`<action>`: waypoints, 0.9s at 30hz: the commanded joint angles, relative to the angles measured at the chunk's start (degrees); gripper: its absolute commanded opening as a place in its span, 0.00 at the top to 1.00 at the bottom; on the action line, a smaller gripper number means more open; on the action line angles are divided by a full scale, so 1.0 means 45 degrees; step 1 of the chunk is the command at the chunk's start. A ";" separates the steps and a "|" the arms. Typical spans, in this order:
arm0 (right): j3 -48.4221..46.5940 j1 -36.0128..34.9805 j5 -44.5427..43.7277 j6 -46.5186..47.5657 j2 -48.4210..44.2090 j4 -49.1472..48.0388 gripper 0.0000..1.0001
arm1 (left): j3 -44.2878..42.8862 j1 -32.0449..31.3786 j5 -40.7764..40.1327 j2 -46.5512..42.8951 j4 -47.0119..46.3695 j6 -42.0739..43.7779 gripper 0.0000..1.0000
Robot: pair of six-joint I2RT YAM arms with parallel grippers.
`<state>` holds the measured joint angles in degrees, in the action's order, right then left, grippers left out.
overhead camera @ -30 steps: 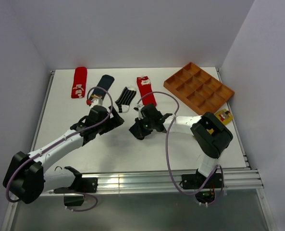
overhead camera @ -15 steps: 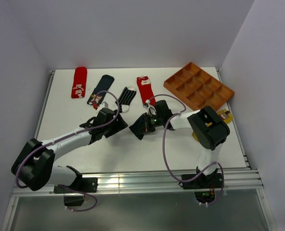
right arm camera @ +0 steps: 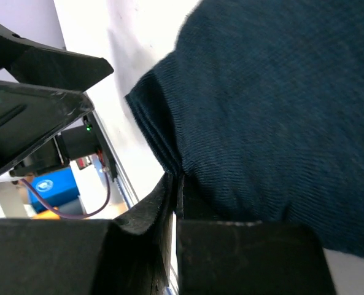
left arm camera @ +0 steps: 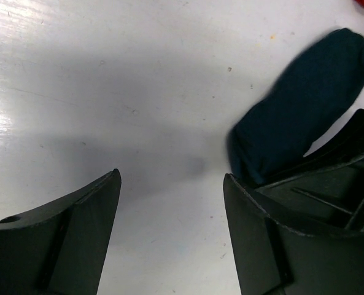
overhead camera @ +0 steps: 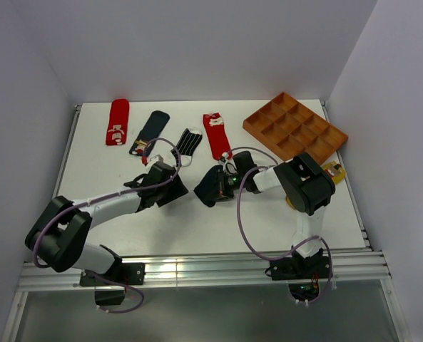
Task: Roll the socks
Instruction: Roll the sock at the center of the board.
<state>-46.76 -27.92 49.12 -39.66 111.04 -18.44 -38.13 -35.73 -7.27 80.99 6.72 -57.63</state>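
- Near the middle of the top view, the plain navy sock (overhead camera: 208, 191) is found on the table (left arm camera: 108, 74), apart from the others.
- A fold at its edge is clamped in the right gripper (right arm camera: 177, 184). The jaws are pressed fully together on the fabric, and the rest of the sock fills the upper right of the right wrist view.
- The left gripper (left arm camera: 171, 184) is held low over the table with its jaws well apart. Only bare table is seen between them, and nothing is gripped.
- In the left wrist view the sock lies at the upper right, outside the jaws and just beyond the right-hand finger.
- Four socks are laid flat in a row along the upper part of the top view: red sock (overhead camera: 116, 121), patched navy sock (overhead camera: 149, 132), striped sock (overhead camera: 189, 144), second red sock (overhead camera: 217, 134).
- A mustard sock (overhead camera: 332, 171) is partly hidden behind the right arm, below the orange tray (overhead camera: 248, 122).
- Step judged: rolling of the first sock is being set up, and no finished roll is seen.
- Next move, as judged: the left jaws are to be shifted toward the sock and closed on its free edge. Contact with the right fingers is to be avoided, as the two grippers are very near.
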 commanded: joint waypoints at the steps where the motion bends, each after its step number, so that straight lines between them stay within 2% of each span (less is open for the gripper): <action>1: 0.0372 0.0228 0.0040 -0.0424 0.0401 -0.0102 1.00 | -0.0101 -0.0050 0.0169 0.0263 -0.0108 0.0461 0.27; 19: 0.0607 0.0521 0.0177 -0.1070 0.0870 -0.0610 1.00 | -0.1253 -0.0518 0.0814 0.2801 -0.0185 0.1517 0.36; 27: 0.0587 0.0521 0.0158 -0.1031 0.0851 -0.0590 1.00 | -0.1312 -0.0537 0.0873 0.3017 -0.0302 0.1556 0.41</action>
<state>-45.30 -26.09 53.04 -45.36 113.71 -22.90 -44.49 -37.67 -4.25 91.94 2.15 -51.75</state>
